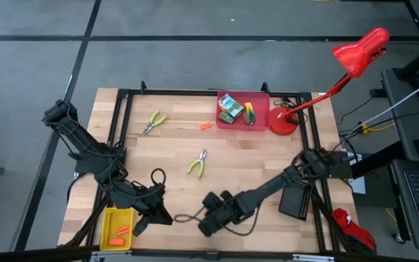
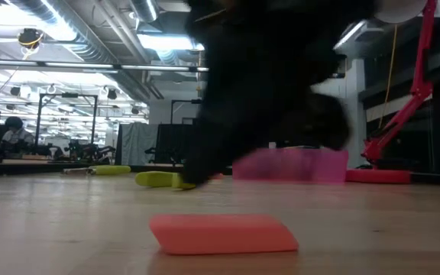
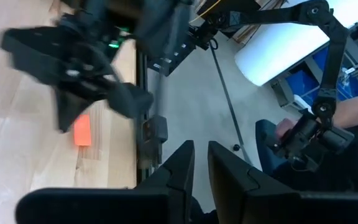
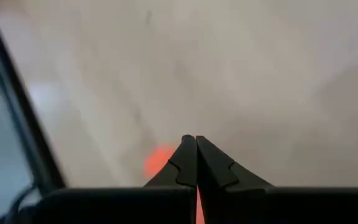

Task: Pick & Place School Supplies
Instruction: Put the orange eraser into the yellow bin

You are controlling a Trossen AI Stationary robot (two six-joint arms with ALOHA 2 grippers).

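Note:
An orange stubby stick (image 2: pixel 224 233) lies flat on the wood near the table's front edge. My right gripper (image 4: pixel 196 155) hangs shut just above it, slanting down, and the stick (image 4: pixel 159 159) shows right beyond the fingertips. I cannot tell whether they touch. My left gripper (image 3: pixel 201 165) hovers beside the yellow bin (image 1: pixel 117 227), fingers a narrow slit apart, nothing between them. Two pliers (image 1: pixel 153 121) (image 1: pixel 198 163) lie on the table. A second orange stick (image 1: pixel 206 126) lies farther back. Crayon boxes (image 1: pixel 229 108) stand in the red bin (image 1: pixel 262 109).
The yellow bin at the front left holds a few orange sticks (image 1: pixel 122 231). A red desk lamp (image 1: pixel 283 122) stands at the back right. A black cable loop (image 1: pixel 184 217) lies between the two grippers. A person sits beyond the table's front edge (image 3: pixel 291 134).

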